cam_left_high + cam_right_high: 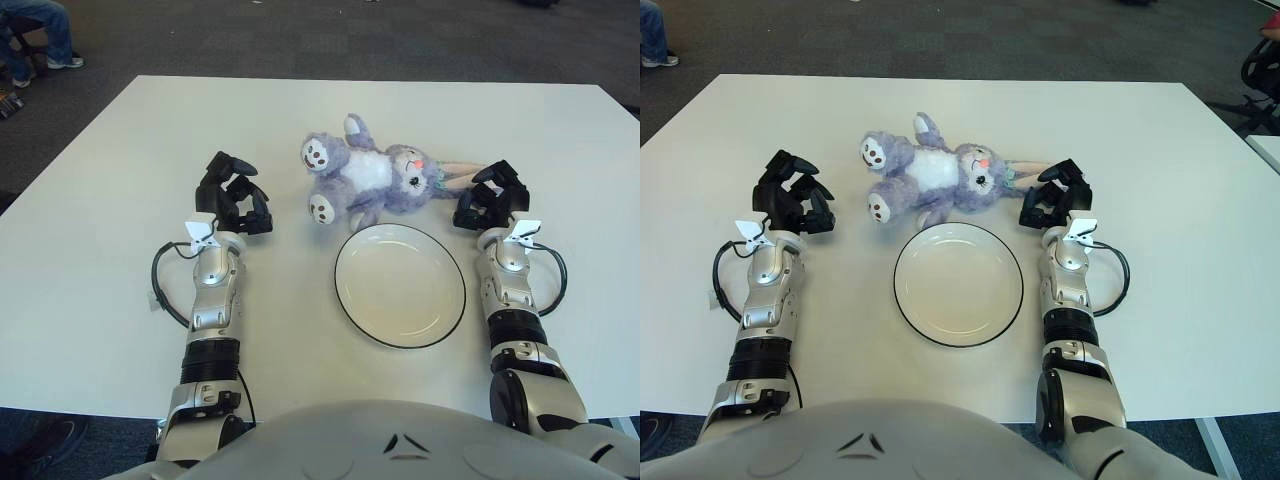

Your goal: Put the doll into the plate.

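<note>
A purple-and-white plush bunny doll (375, 172) lies on its back on the white table (120, 200), head to the right, long ears (460, 174) pointing at my right hand. A white plate (400, 286) with a dark rim sits just in front of the doll, empty. My right hand (492, 202) rests on the table right of the doll, beside the ear tips, fingers relaxed and holding nothing. My left hand (232, 198) hovers left of the doll, a short gap away, fingers loosely spread and empty.
The table's far edge runs behind the doll, with dark carpet beyond. A seated person's legs (40, 30) show at the far left. An office chair (1262, 65) stands at the far right. Black cables loop at both wrists.
</note>
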